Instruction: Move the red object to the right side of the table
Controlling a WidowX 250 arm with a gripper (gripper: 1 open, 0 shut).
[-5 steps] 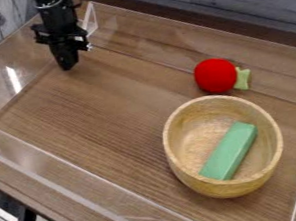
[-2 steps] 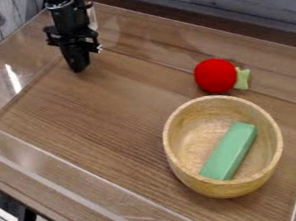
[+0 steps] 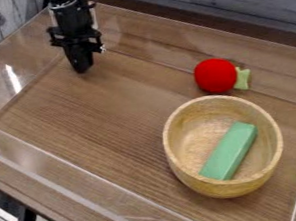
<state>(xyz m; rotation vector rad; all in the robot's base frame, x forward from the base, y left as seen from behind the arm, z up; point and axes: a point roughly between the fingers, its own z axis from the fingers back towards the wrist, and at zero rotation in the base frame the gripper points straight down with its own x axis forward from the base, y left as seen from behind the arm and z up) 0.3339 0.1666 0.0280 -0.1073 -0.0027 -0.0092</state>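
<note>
Red object sits free on the table, well right of the claw and nearer cam, just above the wooden bowl w/ green block. Claw jaws together, empty, pointing down; no grasp yet.

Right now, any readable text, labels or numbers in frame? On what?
None readable.
Gripper: no markings visible.
Red object: plain.
Bowl and green block: plain.
Table: wood grain only.
</note>
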